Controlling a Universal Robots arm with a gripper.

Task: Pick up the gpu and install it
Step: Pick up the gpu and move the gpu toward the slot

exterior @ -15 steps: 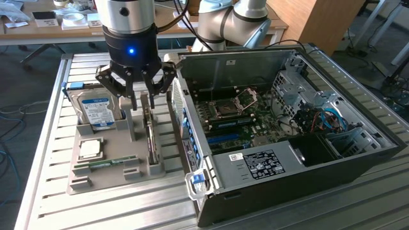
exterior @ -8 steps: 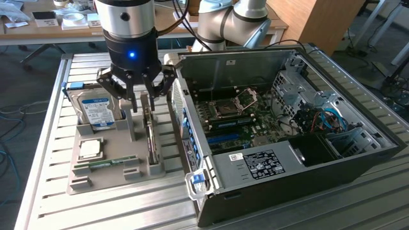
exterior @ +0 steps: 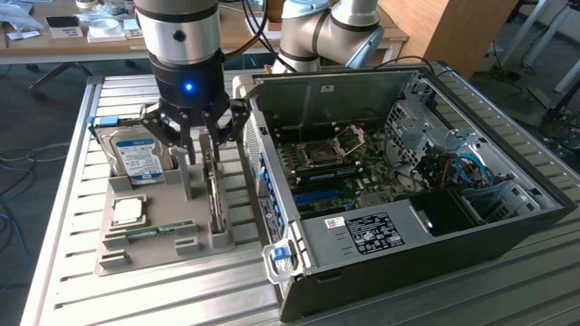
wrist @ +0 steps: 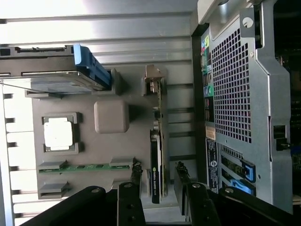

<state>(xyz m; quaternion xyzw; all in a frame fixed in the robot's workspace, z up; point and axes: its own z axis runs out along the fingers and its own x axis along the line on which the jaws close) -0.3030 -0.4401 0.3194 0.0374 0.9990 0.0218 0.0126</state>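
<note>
Slatted worktop (exterior: pixel 64 285) carrying a grey tray (exterior: pixel 145 255) beside an open computer case (exterior: pixel 426 258).
We are holding our claw (exterior: pixel 204 146) partly open astride the gpu (exterior: pixel 214 204), standing on edge along the tray's side nearest the case.

Your black claw (wrist: pixel 157 165) straddles the thin flat black gpu card (wrist: pixel 155 186). Beside the claw, the silver hard drive (exterior: pixel 138 159) wears a blue-and-white label.

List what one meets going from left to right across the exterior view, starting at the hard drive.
hard drive → gpu, standing on edge in the grey holder → motherboard inside the open case → blue cables
</note>
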